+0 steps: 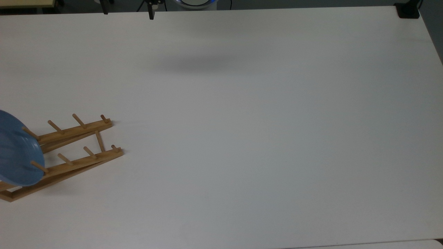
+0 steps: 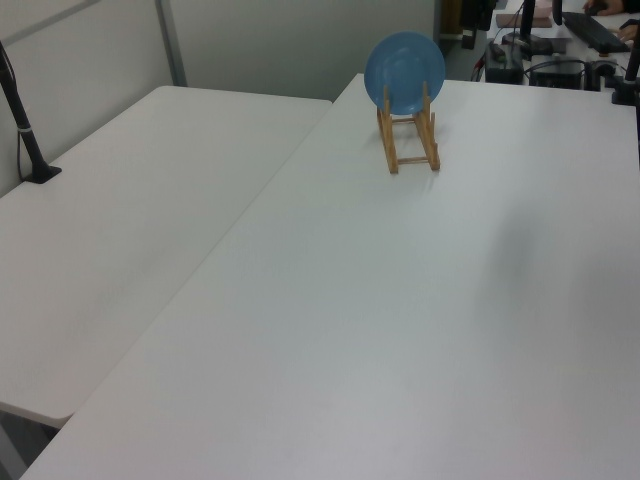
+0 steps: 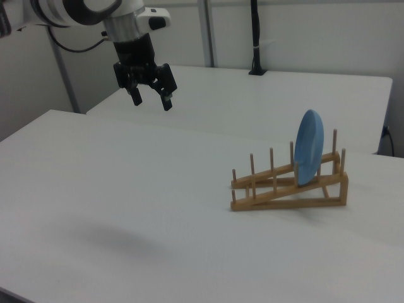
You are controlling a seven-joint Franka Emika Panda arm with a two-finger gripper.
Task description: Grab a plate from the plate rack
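While the gripper (image 3: 150,96) hangs open & empty, well apart from the plate (image 3: 308,146), a skewed approach could knock the plate rack (image 3: 287,189) over, desk (image 3: 126,208) slippery

No readable text, labels, brands or nos. anywhere.

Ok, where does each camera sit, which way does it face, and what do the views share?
Top view: overhead, looking down on the table; plate rack at the top view's left.
Left view: off one table end, looking along it at the plate's face.
Right view: low beside the table, seeing the plate edge-on; the gripper hangs with fingers open.
All three share plate and plate rack.
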